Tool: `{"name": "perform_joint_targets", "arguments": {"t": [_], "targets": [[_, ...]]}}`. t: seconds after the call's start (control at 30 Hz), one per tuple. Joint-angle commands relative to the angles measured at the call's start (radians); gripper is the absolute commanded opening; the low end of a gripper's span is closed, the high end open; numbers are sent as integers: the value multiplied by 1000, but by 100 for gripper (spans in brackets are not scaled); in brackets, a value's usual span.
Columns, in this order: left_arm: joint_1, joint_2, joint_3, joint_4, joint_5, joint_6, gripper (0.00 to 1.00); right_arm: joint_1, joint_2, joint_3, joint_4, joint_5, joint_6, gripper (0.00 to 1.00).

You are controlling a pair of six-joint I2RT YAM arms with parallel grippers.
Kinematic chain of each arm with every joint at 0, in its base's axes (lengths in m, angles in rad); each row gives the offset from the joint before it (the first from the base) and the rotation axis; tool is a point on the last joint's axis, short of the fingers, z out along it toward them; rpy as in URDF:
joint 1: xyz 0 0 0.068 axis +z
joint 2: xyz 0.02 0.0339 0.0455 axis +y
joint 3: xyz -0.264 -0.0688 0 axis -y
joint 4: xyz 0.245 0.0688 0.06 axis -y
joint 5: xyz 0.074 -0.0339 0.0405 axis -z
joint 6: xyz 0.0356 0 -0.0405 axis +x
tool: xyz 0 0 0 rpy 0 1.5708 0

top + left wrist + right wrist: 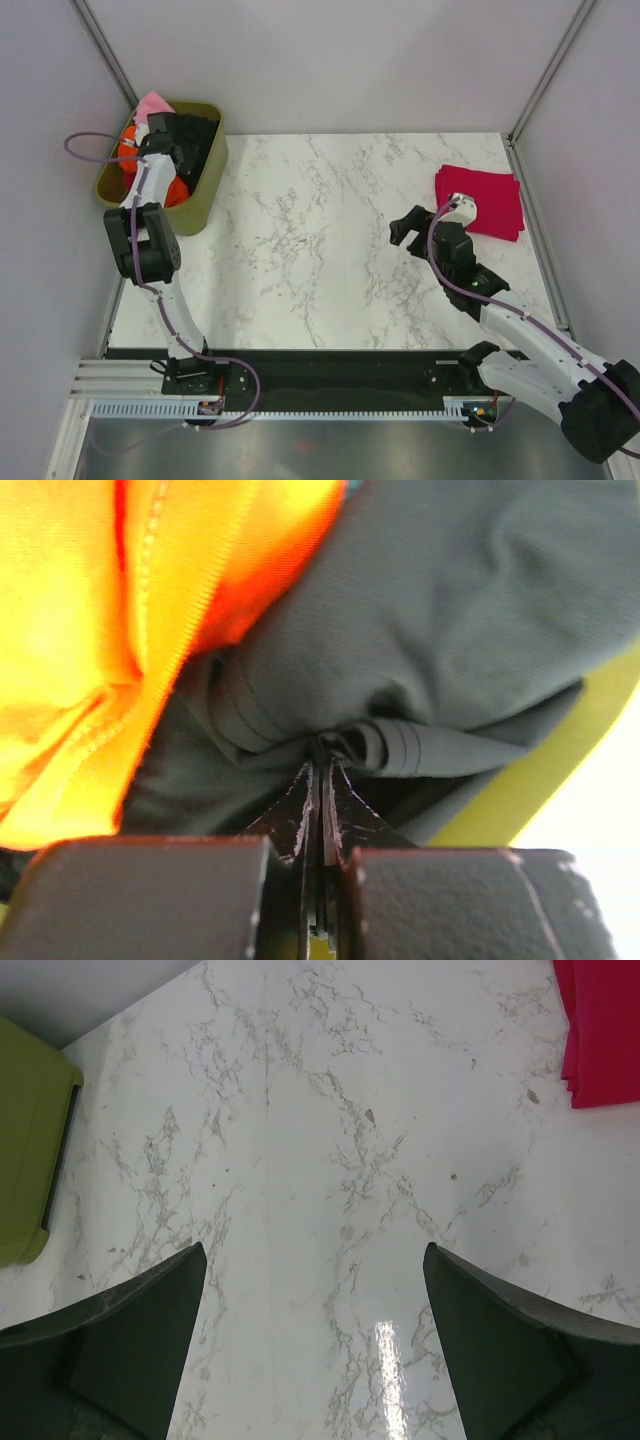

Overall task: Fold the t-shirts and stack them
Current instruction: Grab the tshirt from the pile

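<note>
In the left wrist view my left gripper (322,767) is shut, pinching a fold of the black t-shirt (450,630) beside an orange t-shirt (80,630). From above, the left gripper (170,135) reaches down into the olive-green tub (207,190), where the black t-shirt (197,140), the orange t-shirt (176,192) and a pink one (152,103) lie crumpled. A crimson red t-shirt (482,200) lies folded at the table's far right. My right gripper (405,228) hovers open over bare marble left of it, nothing between its fingers (150,1310). The red t-shirt (605,1030) shows at that view's top right.
The tub stands at the table's back left corner, and its wall (25,1140) shows at the left in the right wrist view. Grey walls enclose the marble table (320,250) on three sides. Both arm bases sit along the near edge.
</note>
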Motion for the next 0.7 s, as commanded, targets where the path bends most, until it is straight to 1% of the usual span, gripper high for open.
{"name": "perform_joint_targets", "arguments": {"t": [0.0,0.17,0.27,0.3,0.37,0.4,0.47,0.5,0.57,0.6,0.67], "targets": [[-5,-116,48,65,-9,-24,2,-2,-9,18,24,-5,-4,98],[-23,-248,10,152,17,-29,2,0,-6,21,24,-10,-3,98],[-60,-336,-7,161,5,-49,2,0,-2,28,24,-24,-4,98],[-98,-406,-16,171,-27,-38,2,0,-3,28,24,-25,-7,98],[-138,-469,-7,184,-61,-13,2,-2,-5,26,24,-21,-10,98],[-191,-532,17,184,-99,19,2,0,-5,26,24,-16,-12,98],[-238,-587,56,186,-128,55,2,-2,-6,26,24,-5,-15,98],[-291,-612,91,185,-157,92,2,-2,-8,26,24,-1,-16,98],[-360,-685,122,186,-193,131,2,-2,-9,28,21,9,-21,98],[-441,-707,145,189,-222,164,2,-3,-16,28,18,15,-24,98],[-509,-762,150,191,-216,159,2,-3,-25,31,10,33,-27,98]]}}
